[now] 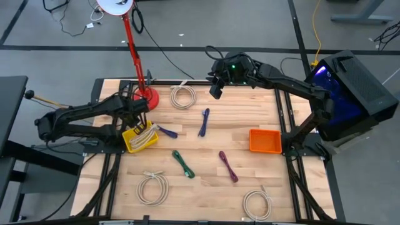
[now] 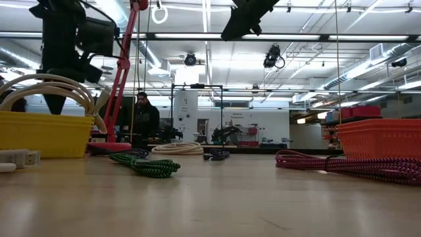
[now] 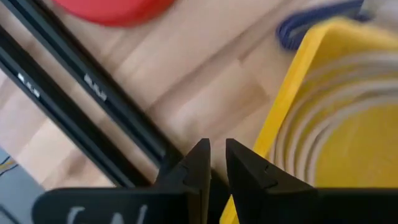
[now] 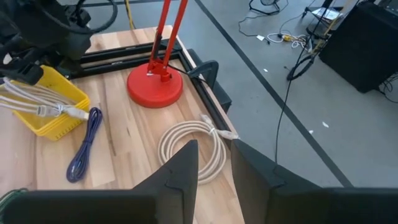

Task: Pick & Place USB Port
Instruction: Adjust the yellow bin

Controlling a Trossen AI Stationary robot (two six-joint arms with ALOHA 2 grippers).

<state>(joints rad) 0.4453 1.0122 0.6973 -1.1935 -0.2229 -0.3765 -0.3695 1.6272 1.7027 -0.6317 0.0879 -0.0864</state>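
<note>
Currently, your left claw (image 3: 216, 163), nearly closed and empty, is risking snagging the yellow plastic basket (image 3: 292, 93) rim.

One camera looks straight down, one level across the table (image 1: 206, 187), the left wrist camera close over it, the right one slantwise from higher up; all share the yellow basket (image 1: 134, 145).

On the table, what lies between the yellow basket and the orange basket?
In the high view, between the yellow basket and the orange basket lie two blue-purple cables, one beside the yellow basket.
</note>
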